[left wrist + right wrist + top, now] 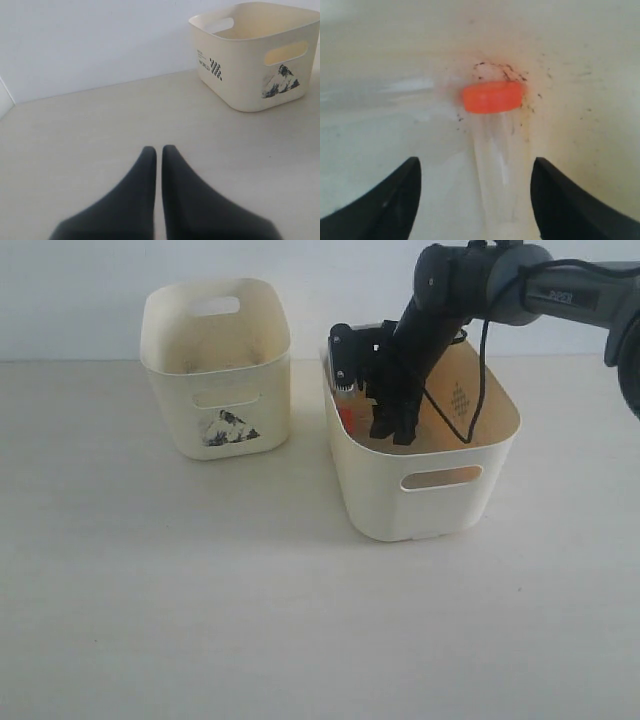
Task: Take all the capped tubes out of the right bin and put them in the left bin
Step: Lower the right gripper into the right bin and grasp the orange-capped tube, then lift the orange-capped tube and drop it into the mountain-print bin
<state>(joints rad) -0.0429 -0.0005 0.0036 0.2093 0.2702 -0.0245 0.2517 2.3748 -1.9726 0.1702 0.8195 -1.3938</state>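
The right bin (430, 500), wide and plain cream, holds a clear capped tube with an orange-red cap (492, 96) lying on its scuffed floor. A bit of orange (346, 418) shows inside the bin by the arm. My right gripper (476, 172) is down inside this bin, open, its two fingers straddling the tube's clear body without touching it. In the exterior view that gripper (392, 430) hangs from the black arm. The left bin (216, 368) with the black mountain picture stands apart to the left; its inside is mostly hidden. My left gripper (159, 150) is shut and empty above the table.
The left wrist view shows the left bin (260, 55) far off at one corner, with bare pale table (100, 130) and a white wall behind. A black cable (478, 390) loops from the right arm into the right bin.
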